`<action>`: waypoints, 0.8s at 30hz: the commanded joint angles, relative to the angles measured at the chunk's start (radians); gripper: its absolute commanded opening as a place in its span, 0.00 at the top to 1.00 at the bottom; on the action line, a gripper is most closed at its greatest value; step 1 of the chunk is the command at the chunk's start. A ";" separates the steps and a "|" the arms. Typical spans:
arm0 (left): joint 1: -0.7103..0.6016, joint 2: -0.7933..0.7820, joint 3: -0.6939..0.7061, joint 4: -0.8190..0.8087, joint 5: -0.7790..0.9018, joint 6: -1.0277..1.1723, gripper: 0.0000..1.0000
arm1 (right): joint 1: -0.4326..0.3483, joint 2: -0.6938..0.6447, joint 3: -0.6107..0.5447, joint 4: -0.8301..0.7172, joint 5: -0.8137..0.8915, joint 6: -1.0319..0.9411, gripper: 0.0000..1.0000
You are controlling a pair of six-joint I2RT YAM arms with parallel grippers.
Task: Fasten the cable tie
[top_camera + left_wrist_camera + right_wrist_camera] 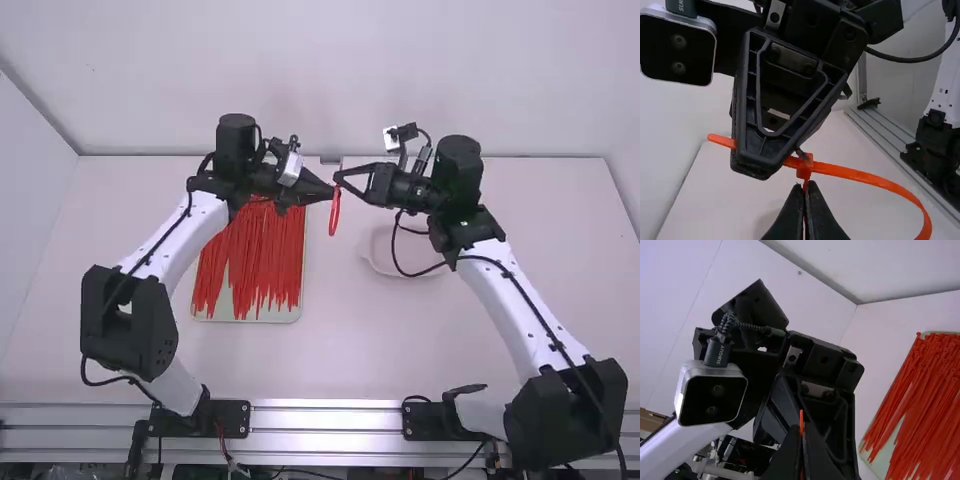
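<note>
Surroundings: a pile of loose red cable ties lies on a pale tray on the white table, under the left arm. A shallow white dish sits beneath the right arm.
Cable tie: one red cable tie is held in the air between the two grippers, above the bare strip of table between tray and dish. Its loop hangs down.
In the way: the left gripper and right gripper meet nose to nose, so each one's black body hides part of the tie from the other's wrist camera.
High view: shows the hanging loop and where it is over the table, but not how the fingers grip.
Left wrist view: shows the tie's square head just above the left gripper's tips. The strap runs from it past the right gripper's tip on one side and sweeps away in a long curve on the other.
Right wrist view: shows the pile beyond the left gripper, and of the held tie a thin red sliver.
Left fingers: pressed together, pinching a thin red sliver of the tie just below its head.
Right fingers: clamped tight on a red sliver of the tie between them.
</note>
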 commanded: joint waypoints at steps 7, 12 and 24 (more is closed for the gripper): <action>-0.006 -0.008 -0.110 -0.008 -0.104 0.014 0.98 | -0.003 -0.008 0.028 0.099 -0.026 0.051 1.00; -0.006 -0.008 -0.167 -0.040 -0.185 0.015 0.98 | -0.019 -0.008 0.028 0.135 -0.030 0.077 1.00; -0.003 -0.008 -0.280 -0.066 -0.219 0.015 0.98 | -0.063 -0.008 0.030 0.237 -0.059 0.159 1.00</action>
